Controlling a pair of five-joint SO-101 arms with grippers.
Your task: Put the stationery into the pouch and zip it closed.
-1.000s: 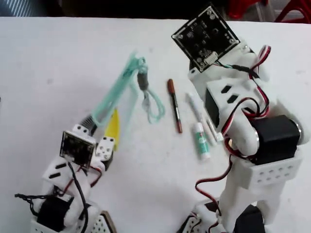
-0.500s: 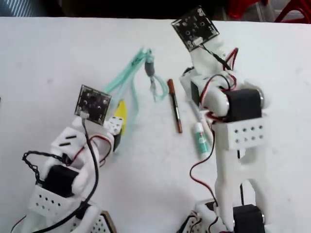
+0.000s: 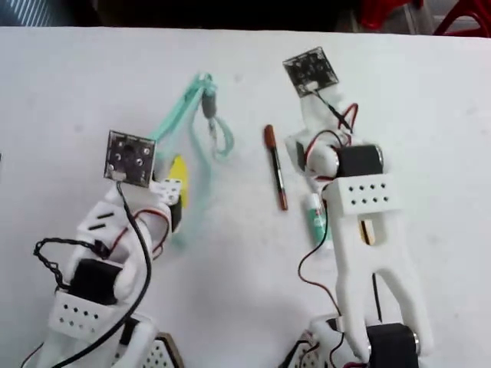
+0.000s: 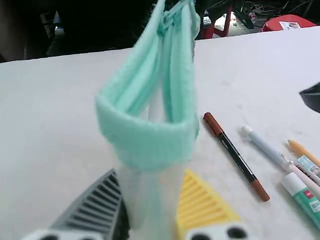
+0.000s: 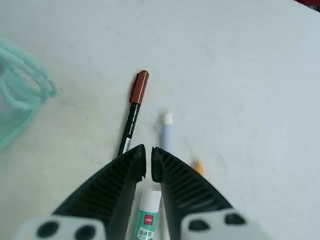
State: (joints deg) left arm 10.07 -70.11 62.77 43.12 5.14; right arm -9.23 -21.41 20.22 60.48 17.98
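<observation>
The pouch [image 4: 150,130], clear with a mint green band and cord, stands tilted off the white table [image 3: 92,77]. My left gripper [image 4: 150,180] is shut on its clear lower edge, one grey finger and one yellow finger [image 3: 178,178] on either side. In the high view the pouch [image 3: 180,115] stretches away from that gripper toward the table's far side. A brown marker [image 3: 275,167], a pale blue pen [image 5: 167,134], an orange pen [image 5: 198,167] and a glue stick [image 3: 316,218] lie side by side. My right gripper [image 5: 147,159] hovers over them, shut and holding nothing.
The pouch's mint cord loop [image 3: 221,138] hangs in the air from the pouch's far end. Bare white table lies on the far side and far left. The right arm's body [image 3: 360,199] covers part of the pens in the high view.
The left arm raised and swung the pouch, whose far end has drifted left. The right arm stretched forward and down over the pens.
</observation>
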